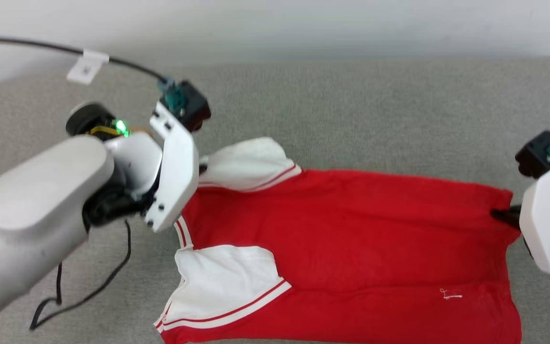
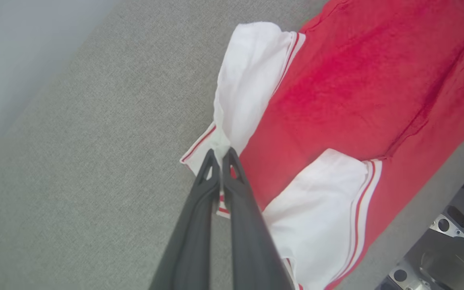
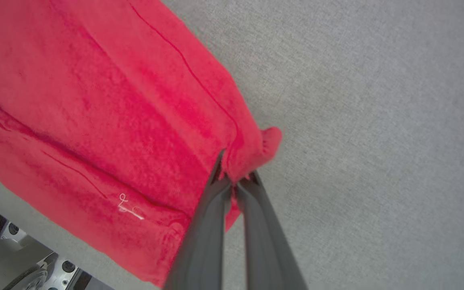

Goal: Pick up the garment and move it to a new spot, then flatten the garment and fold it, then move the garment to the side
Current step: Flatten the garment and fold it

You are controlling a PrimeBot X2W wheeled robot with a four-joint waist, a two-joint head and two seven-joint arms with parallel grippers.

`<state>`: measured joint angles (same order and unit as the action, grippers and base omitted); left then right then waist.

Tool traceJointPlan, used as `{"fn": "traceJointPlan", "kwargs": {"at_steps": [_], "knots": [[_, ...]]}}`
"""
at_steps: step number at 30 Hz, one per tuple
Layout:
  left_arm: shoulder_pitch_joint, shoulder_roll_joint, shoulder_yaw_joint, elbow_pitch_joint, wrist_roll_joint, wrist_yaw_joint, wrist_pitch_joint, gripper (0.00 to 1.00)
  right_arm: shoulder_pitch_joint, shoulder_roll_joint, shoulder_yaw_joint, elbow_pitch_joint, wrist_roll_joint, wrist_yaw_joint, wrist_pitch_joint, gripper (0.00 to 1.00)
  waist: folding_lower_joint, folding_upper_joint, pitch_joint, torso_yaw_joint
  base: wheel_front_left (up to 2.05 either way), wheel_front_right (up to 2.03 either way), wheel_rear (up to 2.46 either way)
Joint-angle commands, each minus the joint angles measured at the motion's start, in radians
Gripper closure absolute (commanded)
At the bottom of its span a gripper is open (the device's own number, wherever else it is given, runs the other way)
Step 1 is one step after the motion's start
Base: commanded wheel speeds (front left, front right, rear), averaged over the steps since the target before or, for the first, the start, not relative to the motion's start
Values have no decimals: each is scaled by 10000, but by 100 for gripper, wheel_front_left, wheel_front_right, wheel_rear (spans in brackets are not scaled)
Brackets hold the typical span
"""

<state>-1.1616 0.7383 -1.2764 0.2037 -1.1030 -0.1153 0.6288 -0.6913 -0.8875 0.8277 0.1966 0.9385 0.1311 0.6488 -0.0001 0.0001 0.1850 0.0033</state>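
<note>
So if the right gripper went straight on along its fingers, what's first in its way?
The garment: the right gripper is shut on its bunched hem edge. Past that, probably the grey surface, though depth is unclear.

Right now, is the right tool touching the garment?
Touching. The right wrist view shows the right tool shut on a bunched bit of the garment at its red hem edge, with fabric pinched between the two dark fingers.
</note>
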Motion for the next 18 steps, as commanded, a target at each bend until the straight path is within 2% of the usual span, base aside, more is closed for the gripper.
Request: {"fn": "traceJointPlan", "kwargs": {"at_steps": [1, 10, 18], "knots": [[252, 74, -5, -64, -3, 31, -33, 100, 194, -61, 42, -32, 41, -8, -80, 100, 1, -1, -346, 65, 0, 0, 0], [2198, 1070, -29, -1597, -45, 519, 80, 100, 1699, -467, 62, -448, 285, -7, -776, 100, 1, -1, -1075, 276, 0, 0, 0], [4115, 1535, -35, -2200, -101, 887, 0, 100, 2858, -539, -139, -494, 400, -8, -1179, 100, 1, -1, -1054, 324, 0, 0, 0]]}}
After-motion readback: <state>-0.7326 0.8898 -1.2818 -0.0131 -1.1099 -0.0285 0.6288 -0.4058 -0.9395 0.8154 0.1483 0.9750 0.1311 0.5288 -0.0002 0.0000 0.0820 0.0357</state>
